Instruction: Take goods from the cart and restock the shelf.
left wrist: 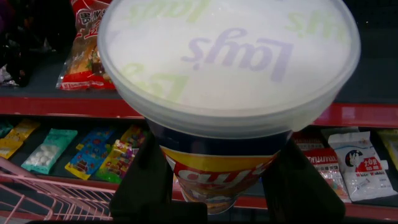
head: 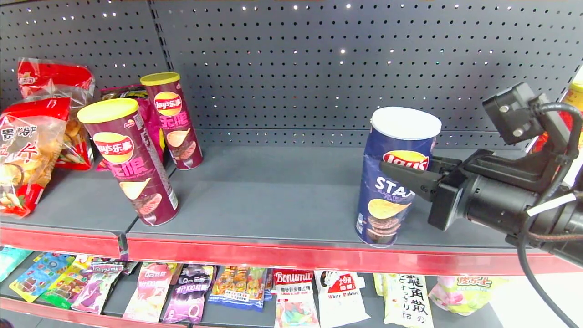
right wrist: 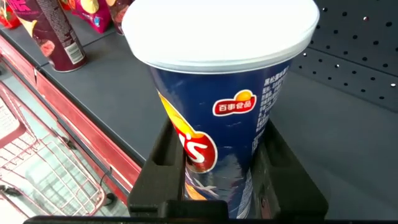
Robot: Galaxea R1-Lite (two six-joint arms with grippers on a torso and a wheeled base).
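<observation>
A blue chip can (head: 387, 214) with a white lid stands upright on the grey shelf (head: 273, 191), close to its red front edge at the right. My right gripper (head: 401, 169) comes in from the right and is shut on the can at mid-height. In the right wrist view the same can (right wrist: 217, 93) sits between that gripper's dark fingers (right wrist: 165, 158). My left gripper (left wrist: 217, 183) is shut on a second blue chip can (left wrist: 230, 56), held in the air in front of the shelving, its white lid towards the camera.
Two maroon chip cans (head: 132, 164) (head: 173, 120) stand at the shelf's left, with red snack bags (head: 32, 150) beyond them. Between them and the blue can the shelf is bare. Candy packets (head: 291, 296) lie on the lower shelf. The pink wire cart (left wrist: 43, 199) is below.
</observation>
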